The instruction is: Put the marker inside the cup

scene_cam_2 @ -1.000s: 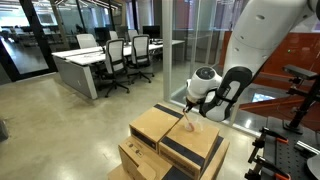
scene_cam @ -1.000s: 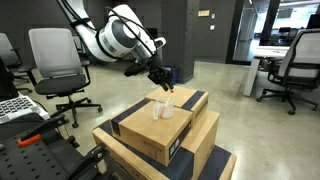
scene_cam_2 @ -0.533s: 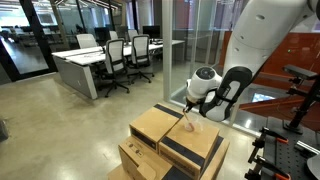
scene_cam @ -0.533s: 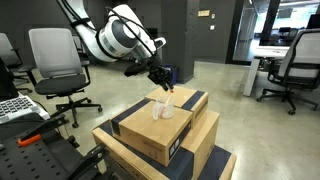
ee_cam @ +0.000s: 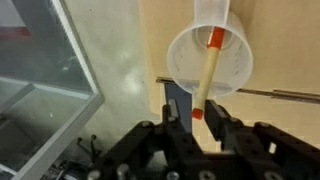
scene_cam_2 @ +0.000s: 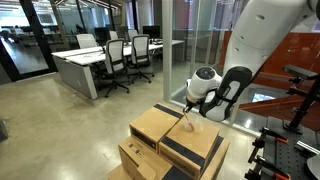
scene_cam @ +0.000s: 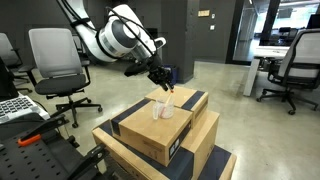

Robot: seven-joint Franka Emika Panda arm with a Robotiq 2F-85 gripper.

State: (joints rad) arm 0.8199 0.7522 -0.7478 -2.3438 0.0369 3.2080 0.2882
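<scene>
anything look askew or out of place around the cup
Only the marker: it leans tilted in the upright cup, its top end past the rim, between the fingers of the gripper. Nothing looks spilled or damaged.

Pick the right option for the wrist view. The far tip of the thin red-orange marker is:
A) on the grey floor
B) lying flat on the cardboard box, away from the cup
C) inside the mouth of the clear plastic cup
C: the thin red-orange marker runs from between the fingers over the rim of the clear plastic cup, and its tip is inside the opening.
</scene>
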